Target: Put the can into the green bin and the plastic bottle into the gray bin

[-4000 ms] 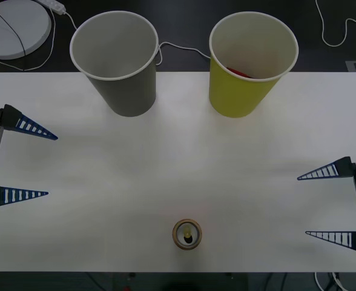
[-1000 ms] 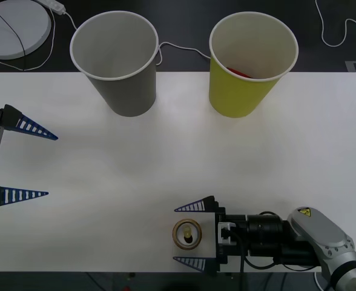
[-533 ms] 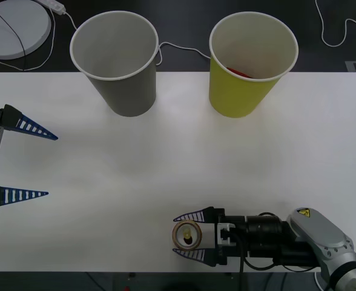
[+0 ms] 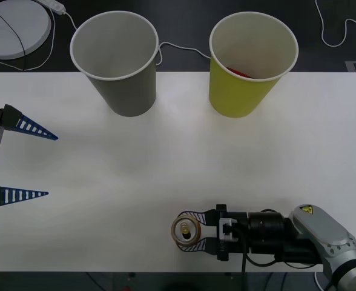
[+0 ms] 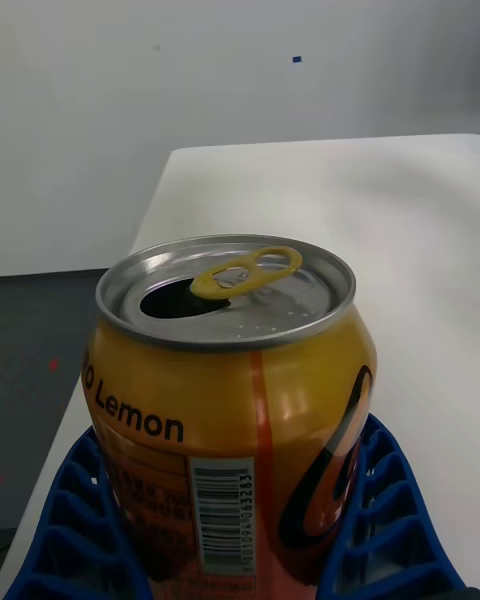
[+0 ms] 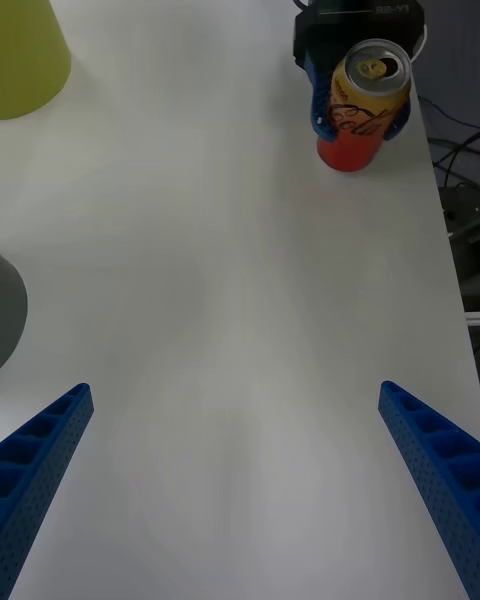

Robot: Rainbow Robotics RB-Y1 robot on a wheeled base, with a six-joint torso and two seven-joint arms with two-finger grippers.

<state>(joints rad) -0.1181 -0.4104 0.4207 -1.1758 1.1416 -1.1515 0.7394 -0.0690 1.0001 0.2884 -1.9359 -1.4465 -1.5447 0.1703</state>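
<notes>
Near table (image 4: 105,176) front edge, centre-right: can (image 4: 187,231) upright, gold top w/ pull tab, opening showing, orange-red body. Right tool (image 4: 190,231) reaching in low from the right, blue ribbed fingers (image 5: 385,520) pressing on both sides of can, clamped on it; can base just lifted off table per left wrist view (image 6: 360,110). Label in right wrist view reading "Lemon", barcode below.

Table far edge, left of centre: gray bin (image 4: 115,63) standing upright, white rim, pale inside.

Table far edge, right of centre: green bin (image 4: 250,63) standing upright, white rim, sth red lying inside at the bottom; item not identifiable. Bins well apart from each other and from can.

Table left edge: left tool (image 4: 20,160) hovering, fingers wide apart, gripping nothing, well apart from can and bins. Left wrist view looking across table at can and right tool (image 6: 362,110), green bin (image 6: 25,40) at one edge.

Behind table, far left on dark floor: white round disc (image 4: 14,27) w/ black cable across it; white cable (image 4: 178,48) running behind bins.
</notes>
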